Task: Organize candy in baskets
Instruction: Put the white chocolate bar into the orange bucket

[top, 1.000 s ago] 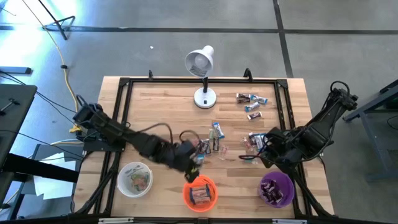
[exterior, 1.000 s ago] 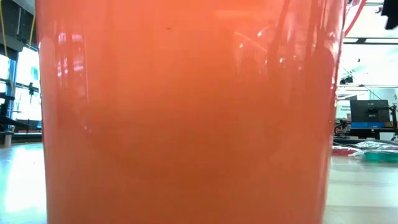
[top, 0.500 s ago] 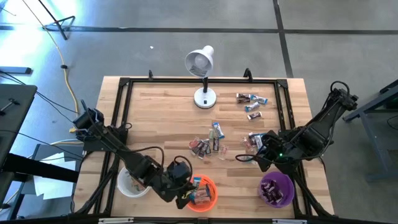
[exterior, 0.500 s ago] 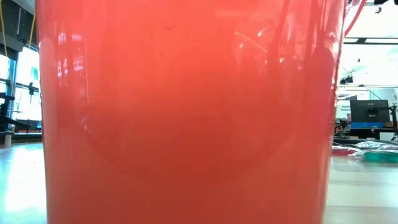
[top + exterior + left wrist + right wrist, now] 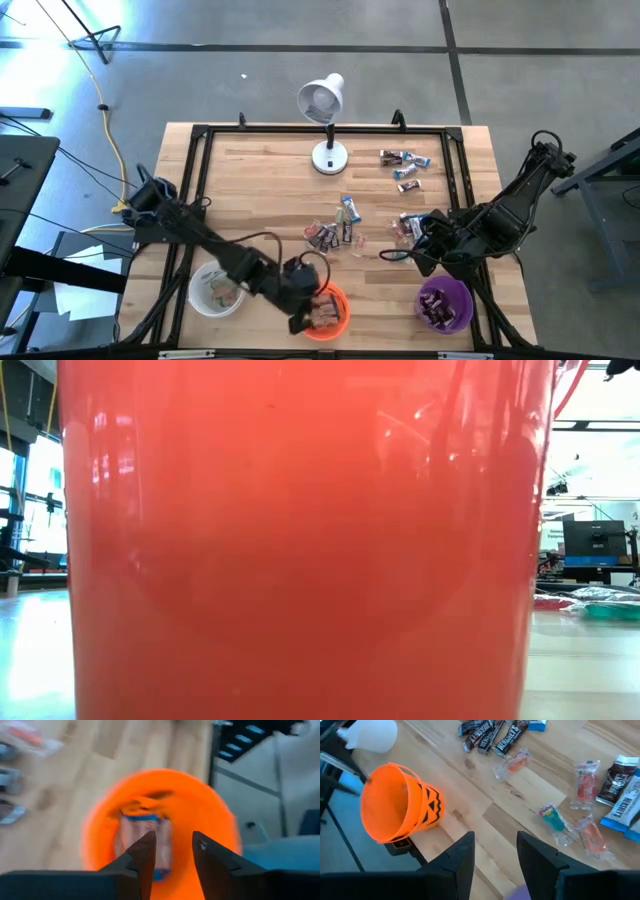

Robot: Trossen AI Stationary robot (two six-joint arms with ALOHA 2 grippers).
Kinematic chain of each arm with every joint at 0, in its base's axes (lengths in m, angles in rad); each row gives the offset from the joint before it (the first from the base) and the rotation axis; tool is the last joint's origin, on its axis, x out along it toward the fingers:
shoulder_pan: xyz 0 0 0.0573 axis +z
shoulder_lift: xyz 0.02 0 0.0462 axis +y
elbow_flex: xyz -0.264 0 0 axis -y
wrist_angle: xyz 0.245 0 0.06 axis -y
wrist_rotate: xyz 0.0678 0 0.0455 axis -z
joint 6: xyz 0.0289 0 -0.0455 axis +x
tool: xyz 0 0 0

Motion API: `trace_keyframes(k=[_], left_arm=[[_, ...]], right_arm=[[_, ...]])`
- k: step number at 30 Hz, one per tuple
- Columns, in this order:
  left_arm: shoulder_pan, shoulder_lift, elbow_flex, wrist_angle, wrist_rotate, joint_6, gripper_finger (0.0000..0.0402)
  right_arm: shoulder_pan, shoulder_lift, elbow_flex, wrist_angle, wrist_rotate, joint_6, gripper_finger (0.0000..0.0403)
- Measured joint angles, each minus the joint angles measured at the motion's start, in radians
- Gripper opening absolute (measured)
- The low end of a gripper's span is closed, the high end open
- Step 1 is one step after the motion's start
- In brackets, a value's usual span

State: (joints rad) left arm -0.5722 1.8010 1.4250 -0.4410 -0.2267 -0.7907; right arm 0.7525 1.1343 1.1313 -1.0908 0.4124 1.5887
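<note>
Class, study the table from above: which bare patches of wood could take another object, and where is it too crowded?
Free: the table's far-left stretch between its black frame and the lamp, and the wood between the lamp and the middle candy cluster. Crowded: the near edge, with the white basket, orange basket, purple basket and both arms.

Three baskets (image 5: 322,310) are set along the table's (image 5: 250,170) front edge. Candy (image 5: 335,232) is scattered mid-table and behind; a lamp (image 5: 328,155) is placed at the back.
</note>
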Motion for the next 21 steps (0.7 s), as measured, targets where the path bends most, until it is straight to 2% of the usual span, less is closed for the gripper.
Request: trace_keyframes(k=[7,12,18,21], left_arm=[[0.144,-0.001,-0.001,0.045,0.012,-0.003,0.0128],[0.259,-0.001,-0.001,0.044,0.015,0.107,0.0129],[0.389,-0.001,-0.001,0.042,0.047,0.165,0.0129],[0.436,-0.001,-0.001,0.038,0.061,0.167,0.0129]], right_arm=[[0.0,0.0,0.0,-0.084,-0.001,0.002,0.014],[0.0,0.0,0.0,-0.173,-0.001,-0.002,0.014],[-0.025,0.0,0.0,-0.232,0.02,-0.129,0.014],[-0.085,0.0,0.0,-0.225,0.079,-0.189,0.014]])
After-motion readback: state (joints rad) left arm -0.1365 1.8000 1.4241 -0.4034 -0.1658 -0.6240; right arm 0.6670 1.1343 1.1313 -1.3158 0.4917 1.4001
